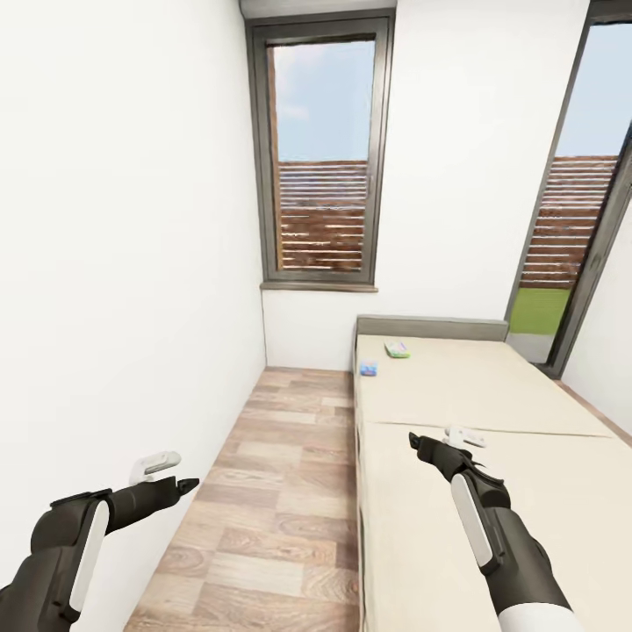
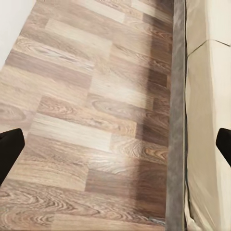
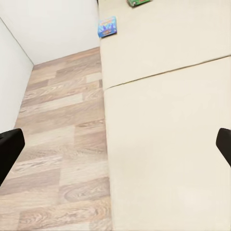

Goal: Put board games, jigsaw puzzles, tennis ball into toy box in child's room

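Note:
Two board games lie at the far end of the bed (image 1: 491, 395). One is a blue box (image 1: 369, 369) at the mattress edge, also in the right wrist view (image 3: 107, 26). The other is a green box (image 1: 397, 349) a little further in, cut off at the frame edge in the right wrist view (image 3: 138, 2). My right gripper (image 1: 439, 437) hangs open over the near mattress half, far short of both boxes. My left gripper (image 1: 175, 472) is open above the plank floor beside the bed, holding nothing. The toy box and table are out of view.
A white wall runs close along my left. A strip of wood floor (image 1: 281, 491) lies between it and the bed's grey frame (image 2: 177, 120). A dark-framed window (image 1: 321, 158) is straight ahead and a glass door (image 1: 579, 219) is at the right.

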